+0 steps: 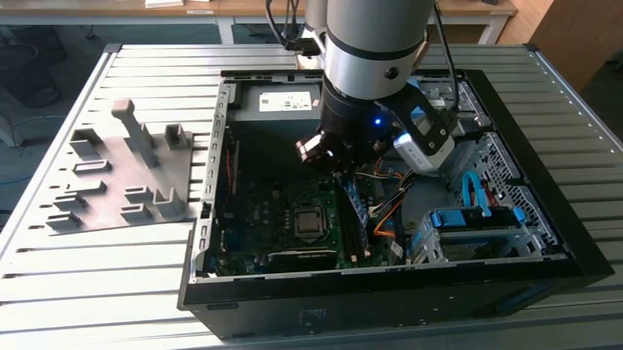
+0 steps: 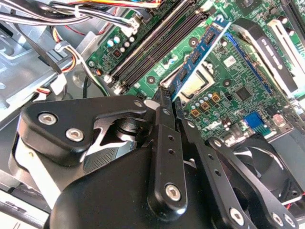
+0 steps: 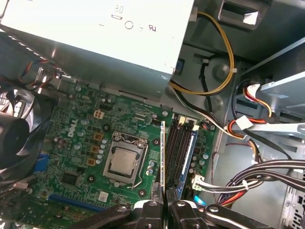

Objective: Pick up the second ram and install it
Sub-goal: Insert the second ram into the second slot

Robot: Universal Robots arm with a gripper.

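My black claw [image 2: 169, 99] clamps thin blue-green memory stick [image 2: 200, 52] just beside black motherboard slots [image 2: 152, 45]; skewed entry could jam it.

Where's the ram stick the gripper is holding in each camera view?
Exterior view: ram below the gripper, on the exterior view's right of the CPU socket.
Second wrist view: ram, blue face showing, passing in front of the CPU socket.
First wrist view: ram, edge-on, between CPU socket and memory slots.
Shared landmark: the CPU socket.
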